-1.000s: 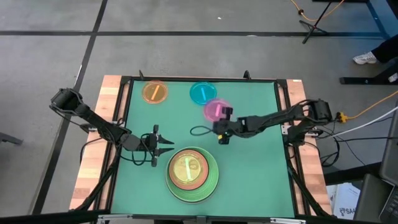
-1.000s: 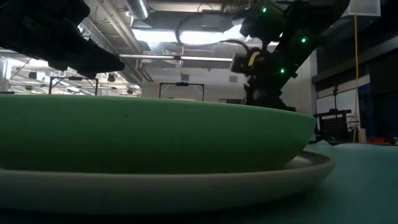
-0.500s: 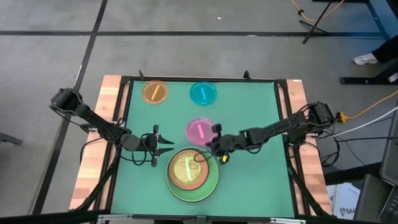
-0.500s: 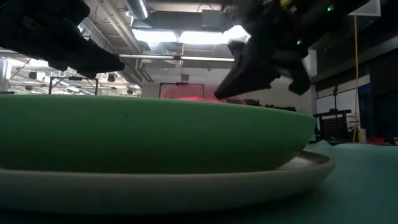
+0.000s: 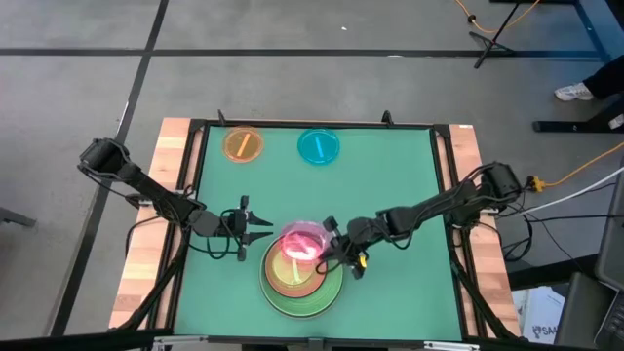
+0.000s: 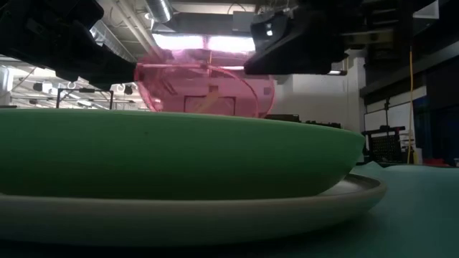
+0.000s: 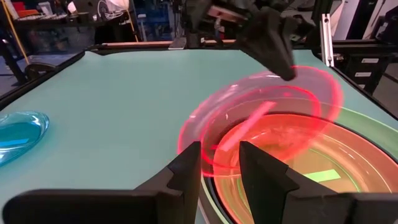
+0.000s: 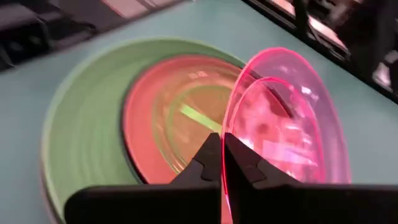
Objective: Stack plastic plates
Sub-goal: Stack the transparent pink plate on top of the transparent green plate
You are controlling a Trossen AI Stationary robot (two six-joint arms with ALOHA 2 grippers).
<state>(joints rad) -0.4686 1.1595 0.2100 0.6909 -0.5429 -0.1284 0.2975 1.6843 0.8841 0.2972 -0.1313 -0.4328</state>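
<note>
A stack stands near the table's near edge: a light green plate (image 5: 327, 288) on a grey-white plate (image 6: 287, 208), with a salmon plate (image 5: 283, 278) and a translucent green plate (image 8: 193, 115) in it. My right gripper (image 5: 330, 246) is shut on a magenta plate (image 5: 302, 242), held tilted over the stack; it also shows in the low view (image 6: 204, 89). My left gripper (image 5: 270, 228) is open and empty, just left of the stack. An orange plate (image 5: 243, 144) and a cyan plate (image 5: 319, 146) lie flat at the far edge. My right gripper pinches the magenta plate's rim (image 8: 231, 134) between its two fingers, on the side toward the table's right. The fingers come slanting from the right. The plate is tilted, its held side higher, over the salmon plate; whether its low edge touches the stack, I cannot tell.
The green mat (image 5: 409, 117) is bare to the right of the stack and in the middle. The table's wooden side strips (image 5: 146, 253) and black frame border the mat. The cyan plate also shows in the left wrist view (image 7: 18, 134).
My right gripper has carried the magenta plate from beside the cyan plate toward the near edge and left, to above the stack. The plate has tipped from near level to tilted.
</note>
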